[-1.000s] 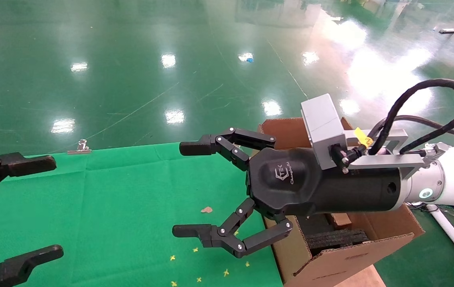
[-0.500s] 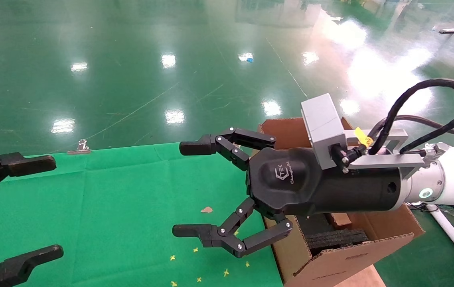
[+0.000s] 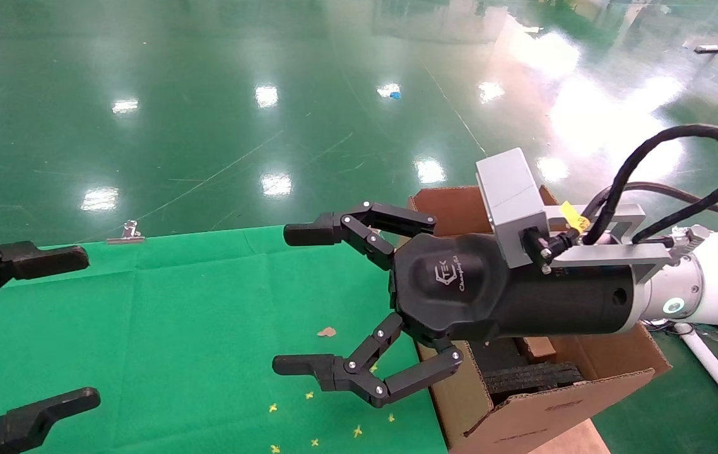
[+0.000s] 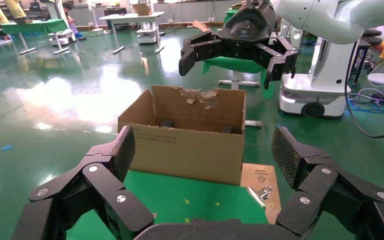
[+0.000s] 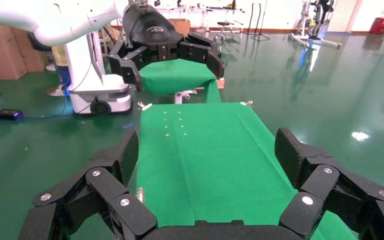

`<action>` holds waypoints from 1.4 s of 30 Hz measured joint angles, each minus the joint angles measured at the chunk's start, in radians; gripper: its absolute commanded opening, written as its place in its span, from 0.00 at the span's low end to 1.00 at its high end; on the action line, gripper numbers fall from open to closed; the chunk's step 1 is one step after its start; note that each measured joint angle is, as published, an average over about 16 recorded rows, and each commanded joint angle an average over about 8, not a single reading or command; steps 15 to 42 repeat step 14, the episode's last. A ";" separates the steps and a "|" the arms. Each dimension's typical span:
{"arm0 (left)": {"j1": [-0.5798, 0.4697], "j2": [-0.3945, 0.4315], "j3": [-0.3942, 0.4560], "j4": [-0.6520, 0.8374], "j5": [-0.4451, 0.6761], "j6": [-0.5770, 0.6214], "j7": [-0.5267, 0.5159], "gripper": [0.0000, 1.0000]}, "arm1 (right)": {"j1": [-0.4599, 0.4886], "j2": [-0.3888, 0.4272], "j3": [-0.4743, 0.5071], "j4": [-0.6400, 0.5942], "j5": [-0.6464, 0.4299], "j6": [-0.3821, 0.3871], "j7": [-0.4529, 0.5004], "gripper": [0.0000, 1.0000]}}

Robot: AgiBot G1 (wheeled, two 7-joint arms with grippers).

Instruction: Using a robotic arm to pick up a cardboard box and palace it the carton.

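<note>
- You won't find the slim cardboard box in any view; locate it before committing.
- The carton (image 3: 542,403) stands at the right edge of the green tabletop (image 3: 195,328).
- Your right gripper (image 3: 308,299) hovers spread wide, empty, beside the carton.
- Left gripper (image 3: 50,328) is splayed too, empty.

We count two grippers, the right gripper (image 3: 289,302) and the left gripper (image 3: 81,325), each with its fingers spread apart. We see one carton (image 3: 542,410), holding black foam inserts (image 3: 532,377) whose number we cannot tell. One green cloth (image 3: 195,328) covers the table, with one metal binder clip (image 3: 125,232) at its far edge. We count one brown scrap (image 3: 327,331) and about seven small yellow specks (image 3: 272,408) on the cloth.
</note>
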 measured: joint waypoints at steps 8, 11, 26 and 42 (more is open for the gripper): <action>0.000 0.000 0.000 0.000 0.000 0.000 0.000 1.00 | 0.000 0.000 0.000 0.000 0.000 0.000 0.000 1.00; 0.000 0.000 0.000 0.000 0.000 0.000 0.000 1.00 | 0.000 0.000 0.000 0.000 0.000 0.000 0.000 1.00; 0.000 0.000 0.000 0.000 0.000 0.000 0.000 1.00 | 0.000 0.000 0.000 0.000 0.000 0.000 0.000 1.00; 0.000 0.000 0.000 0.000 0.000 0.000 0.000 1.00 | 0.000 0.000 0.000 0.000 0.000 0.000 0.000 1.00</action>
